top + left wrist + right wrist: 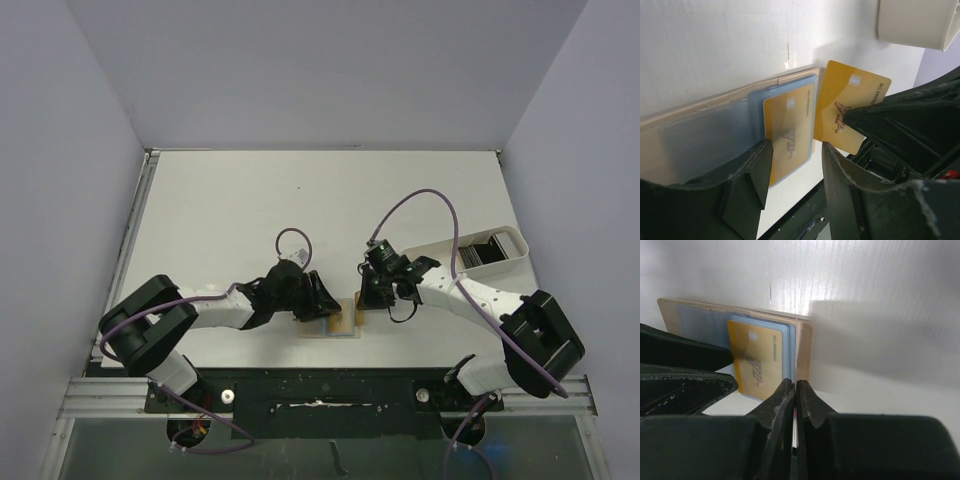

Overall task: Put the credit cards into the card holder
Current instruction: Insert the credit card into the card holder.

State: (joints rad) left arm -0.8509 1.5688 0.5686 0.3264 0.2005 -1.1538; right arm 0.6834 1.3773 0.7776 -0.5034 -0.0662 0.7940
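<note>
The right tool (795, 386), black ribbed plastic, is pressed together on a thin gold credit card (852, 102), seen only edge-on from its own wrist. The left tool (796, 156) stands partly spread above the left edge of another gold card (790, 130) lying on the glossy blue lining of the tan card holder (804, 347), open on the white counter (250, 200). A clear pocket holds it.

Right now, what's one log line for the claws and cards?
left claw: part open, above pocketed card's left edge | right claw: shut on second yellow card | card holder: lying open, second yellow card not yet in
</note>
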